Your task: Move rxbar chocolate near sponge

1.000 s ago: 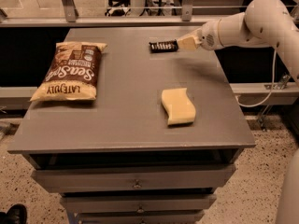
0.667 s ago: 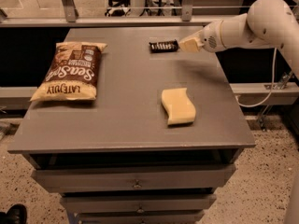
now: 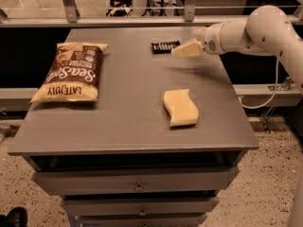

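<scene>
The rxbar chocolate [image 3: 164, 47] is a small flat black wrapper lying near the far edge of the grey table [image 3: 118, 122], right of centre. My gripper [image 3: 183, 49] reaches in from the right on a cream arm and sits just right of the bar, close to its right end and low over the table. The sponge [image 3: 180, 108] is pale yellow with wavy sides and lies flat on the right half of the table, well in front of the bar and apart from the gripper.
A large brown-and-cream chip bag [image 3: 73, 72] lies on the left part of the table. The table stands on drawers [image 3: 137, 186]. A railing [image 3: 142, 20] runs behind the far edge. The arm [image 3: 265, 30] stretches past the table's right side.
My gripper has moved a little left, closer to the right end of the bar. The bar, the sponge and the chip bag have not moved.
</scene>
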You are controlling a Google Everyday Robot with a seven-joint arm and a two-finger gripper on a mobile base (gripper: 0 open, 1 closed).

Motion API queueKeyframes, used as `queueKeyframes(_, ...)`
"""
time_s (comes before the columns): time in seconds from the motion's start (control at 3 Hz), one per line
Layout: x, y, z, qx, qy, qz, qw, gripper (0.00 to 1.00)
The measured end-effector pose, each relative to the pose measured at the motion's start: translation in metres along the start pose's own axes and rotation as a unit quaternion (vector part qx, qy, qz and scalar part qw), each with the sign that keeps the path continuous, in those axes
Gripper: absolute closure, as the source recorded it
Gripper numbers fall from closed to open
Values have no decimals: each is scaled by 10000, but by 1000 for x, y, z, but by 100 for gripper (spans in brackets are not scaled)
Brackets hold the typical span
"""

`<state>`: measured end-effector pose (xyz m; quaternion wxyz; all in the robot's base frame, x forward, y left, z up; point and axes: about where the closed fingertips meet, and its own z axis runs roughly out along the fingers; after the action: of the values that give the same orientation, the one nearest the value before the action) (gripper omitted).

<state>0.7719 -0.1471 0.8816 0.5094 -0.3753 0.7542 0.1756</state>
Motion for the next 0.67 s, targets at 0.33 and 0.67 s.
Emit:
queueKeyframes(0.33, 1, -6, 12, 66, -100, -7, 9999, 0)
queueKeyframes(0.67, 6, -13, 31, 87, -148, 90, 9998, 0)
